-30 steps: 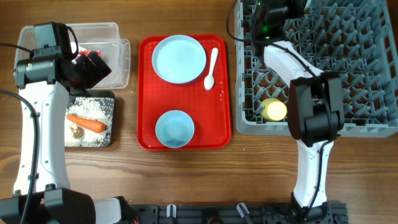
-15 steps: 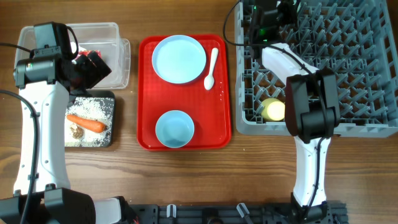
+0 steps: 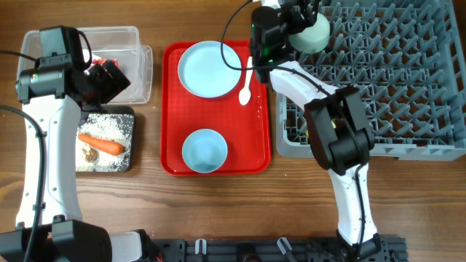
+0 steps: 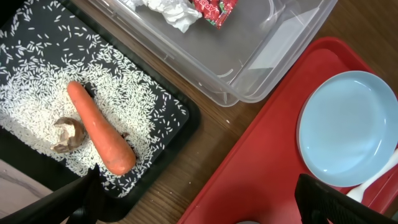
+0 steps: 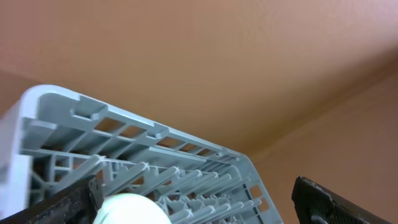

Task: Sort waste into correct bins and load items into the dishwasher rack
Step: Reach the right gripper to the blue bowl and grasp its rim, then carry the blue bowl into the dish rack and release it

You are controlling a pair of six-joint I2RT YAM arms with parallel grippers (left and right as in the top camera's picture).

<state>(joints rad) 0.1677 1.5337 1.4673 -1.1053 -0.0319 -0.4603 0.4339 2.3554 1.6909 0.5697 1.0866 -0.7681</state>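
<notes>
My left gripper (image 3: 109, 76) (image 4: 199, 211) hangs open and empty over the gap between the black tray (image 4: 186, 118) and the red serving tray. In the black tray lie a carrot (image 3: 100, 143) (image 4: 102, 137), rice (image 4: 37, 93) and a brown scrap (image 4: 67, 134). The clear tub (image 3: 138, 44) holds tissue (image 4: 168, 9) and a wrapper (image 4: 214, 9). At the far left corner of the grey rack (image 3: 393, 87) (image 5: 56, 118), my right gripper (image 3: 298, 11) (image 5: 199, 205) stands open. A mint bowl (image 3: 314, 33) (image 5: 130, 210) sits by its left finger. The yellow cup is hidden.
The red serving tray (image 3: 171, 109) carries a pale blue plate (image 3: 210, 68), a white spoon (image 3: 247, 78) and a pale blue bowl (image 3: 204, 151). My right arm stretches across the rack's left side. Bare wood runs along the table's front.
The right arm swung left to the rack's far left corner and its jaws opened. The mint bowl now shows there, and the arm covers the yellow cup. The left arm stayed still.
</notes>
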